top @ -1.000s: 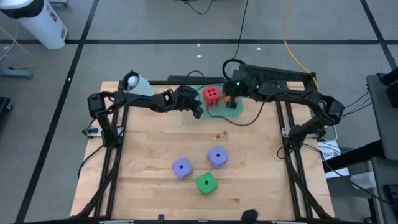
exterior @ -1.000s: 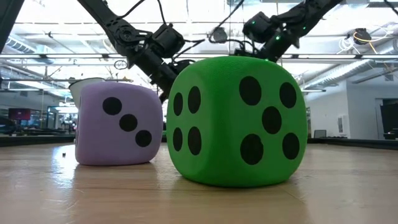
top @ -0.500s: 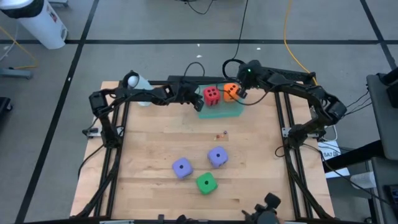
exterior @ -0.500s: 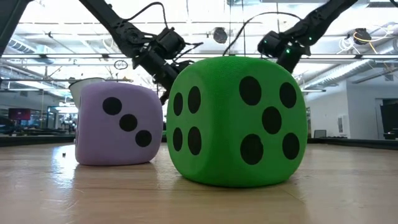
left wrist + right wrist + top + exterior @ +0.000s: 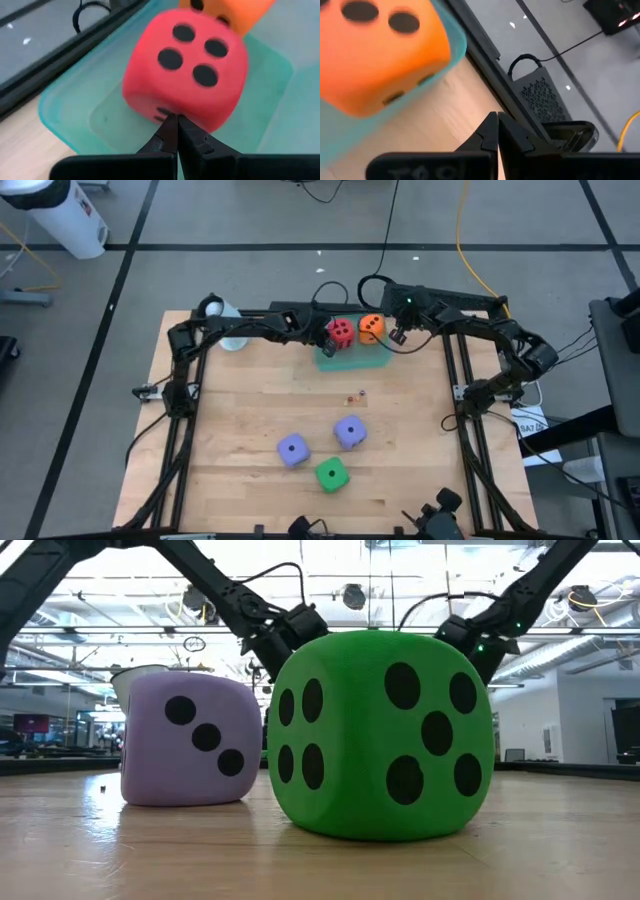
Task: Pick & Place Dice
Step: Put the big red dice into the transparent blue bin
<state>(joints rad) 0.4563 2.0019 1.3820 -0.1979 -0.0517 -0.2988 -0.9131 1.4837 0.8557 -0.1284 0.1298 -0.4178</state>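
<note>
High view: the left gripper [image 5: 320, 333] is closed on nothing just beside the red die [image 5: 341, 331]; the right gripper [image 5: 396, 334], also closed and empty, sits just past the orange die [image 5: 371, 328]. Both dice rest in the green tray [image 5: 352, 360], so two of five look placed. Well away from both grippers, nearer the front edge of the wooden table [image 5: 240, 410], lie two purple dice [image 5: 292, 448] [image 5: 350, 431] and the green die [image 5: 332, 474], left to move

Low view: the green die [image 5: 382, 735] and one purple die [image 5: 187, 739] sit on bare wood, the arms far behind; an open hall with ceiling lights lies beyond

Left wrist view: closed fingertips [image 5: 172, 131] almost touch the red die [image 5: 185, 65]; orange die [image 5: 227, 12] behind, both inside the tray [image 5: 65, 107]

Right wrist view: closed fingertips [image 5: 494, 131] are clear of the orange die [image 5: 375, 50]; grey floor beyond the table
</note>
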